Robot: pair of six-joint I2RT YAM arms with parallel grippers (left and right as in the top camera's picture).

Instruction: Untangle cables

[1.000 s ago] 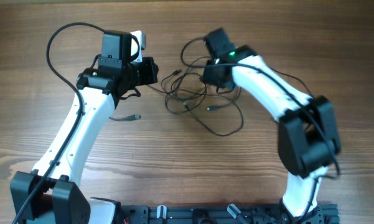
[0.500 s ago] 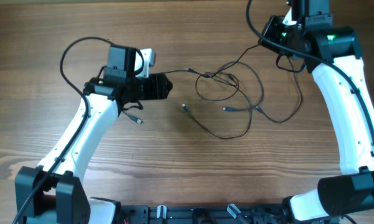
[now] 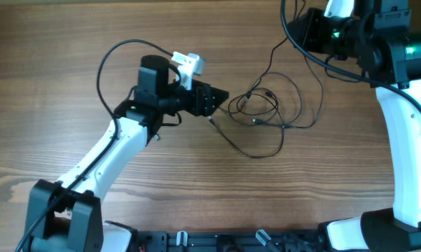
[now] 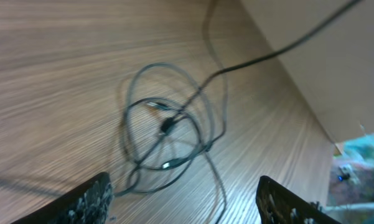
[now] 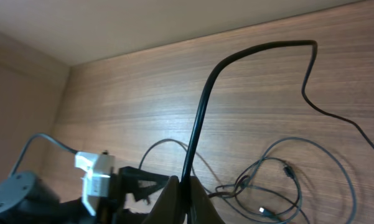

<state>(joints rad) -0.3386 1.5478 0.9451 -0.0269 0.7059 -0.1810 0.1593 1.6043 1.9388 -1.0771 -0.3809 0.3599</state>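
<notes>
"Where are the cables (image 3: 263, 105)?"
"In loose loops on the bench (image 3: 70, 42), toward its far edge. One strand runs up to the right gripper (image 5: 182, 188), pinched tight on it near the far right corner."
"And the left gripper (image 3: 214, 101)?"
"Jaws spread wide, just beside the loops."

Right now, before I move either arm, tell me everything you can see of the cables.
The cables are thin, black and flexible, with small plug ends. They lie in loose overlapping loops on the wooden table, crossing in a tangle near the middle. One strand rises from the loops to the right hand, which pinches it. The left hand is open at the loops' left edge, apparently not touching them.
</notes>
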